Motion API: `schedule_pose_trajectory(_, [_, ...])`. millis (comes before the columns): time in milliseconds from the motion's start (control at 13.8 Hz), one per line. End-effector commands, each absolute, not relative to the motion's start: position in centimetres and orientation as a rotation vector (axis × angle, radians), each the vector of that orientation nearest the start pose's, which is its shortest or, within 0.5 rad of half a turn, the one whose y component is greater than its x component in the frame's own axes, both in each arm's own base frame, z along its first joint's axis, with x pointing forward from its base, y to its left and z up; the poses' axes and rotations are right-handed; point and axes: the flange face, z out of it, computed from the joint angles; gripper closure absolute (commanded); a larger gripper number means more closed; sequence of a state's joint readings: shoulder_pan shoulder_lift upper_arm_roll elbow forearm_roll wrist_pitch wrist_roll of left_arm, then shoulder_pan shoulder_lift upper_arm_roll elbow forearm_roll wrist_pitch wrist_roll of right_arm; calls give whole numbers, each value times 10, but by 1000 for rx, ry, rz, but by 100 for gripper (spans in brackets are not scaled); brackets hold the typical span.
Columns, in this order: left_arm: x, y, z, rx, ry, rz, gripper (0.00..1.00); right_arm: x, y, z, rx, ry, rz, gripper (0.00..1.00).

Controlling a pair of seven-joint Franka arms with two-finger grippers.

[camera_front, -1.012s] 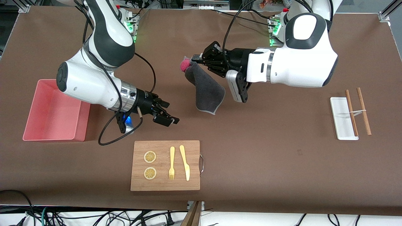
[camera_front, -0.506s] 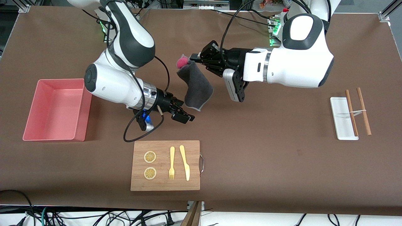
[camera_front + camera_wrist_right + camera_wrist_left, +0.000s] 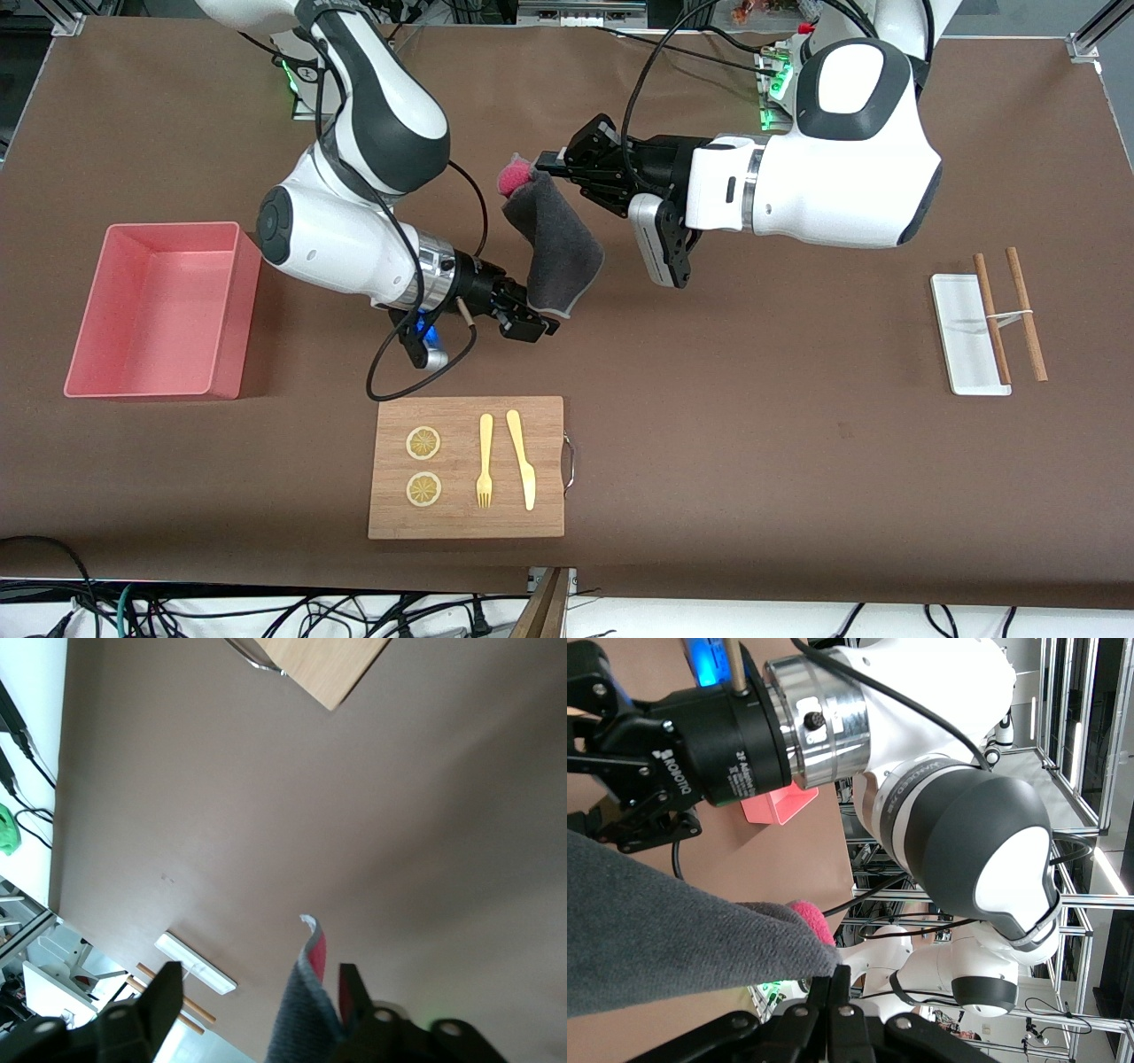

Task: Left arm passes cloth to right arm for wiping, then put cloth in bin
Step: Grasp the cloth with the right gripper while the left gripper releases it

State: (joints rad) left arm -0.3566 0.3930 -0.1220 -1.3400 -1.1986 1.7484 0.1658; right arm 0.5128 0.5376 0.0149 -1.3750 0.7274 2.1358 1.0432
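The cloth hangs in the air over the middle of the table, dark grey with a magenta-pink fold at its top. My left gripper is shut on that top corner; in the left wrist view the cloth drapes away from the closed left gripper. My right gripper is at the cloth's lowest corner. In the right wrist view the right gripper is open around the cloth, which lies against one finger. The pink bin stands at the right arm's end of the table.
A wooden cutting board with two lemon slices, a yellow fork and a yellow knife lies nearer the front camera than the grippers. A small white tray with two wooden chopsticks sits at the left arm's end.
The right arm has swung from beside the bin toward the hanging cloth, and its fingers now straddle the lower corner and have narrowed a little. The left gripper shifted slightly, still holding the cloth.
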Motion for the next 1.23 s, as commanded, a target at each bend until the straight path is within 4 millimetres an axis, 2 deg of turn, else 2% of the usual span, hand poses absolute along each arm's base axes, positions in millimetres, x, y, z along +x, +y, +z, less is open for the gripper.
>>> schedule_pose_trajectory(0, [578, -376, 574, 1872, -404, -186, 100, 616, 411, 436, -2257, 1020, 441, 17])
schedule_pose_trajectory(145, [578, -376, 574, 1871, -407, -188, 100, 612, 416, 435, -2266, 997, 452, 83])
schedule_pose_trajectory(217, [577, -376, 574, 1870, -410, -190, 100, 613, 415, 434, -2251, 1000, 468, 100])
schedule_pose_trajectory(795, [578, -373, 575, 1870, -406, -190, 100, 611, 415, 429, -2252, 991, 510, 100])
schedule_pose_trajectory(940, [577, -374, 576, 1871, -404, -193, 100, 614, 406, 427, -2277, 971, 517, 100])
schedule_pose_trajectory(1012, [577, -374, 576, 1871, -401, -195, 100, 620, 394, 427, -2286, 957, 521, 100])
schedule_pose_trajectory(1084, [578, -374, 577, 1873, -395, -199, 76, 624, 384, 427, -2293, 945, 530, 100])
schedule_pose_trajectory(1157, [577, -374, 578, 1875, -391, -201, 1, 628, 375, 428, -2298, 935, 536, 100])
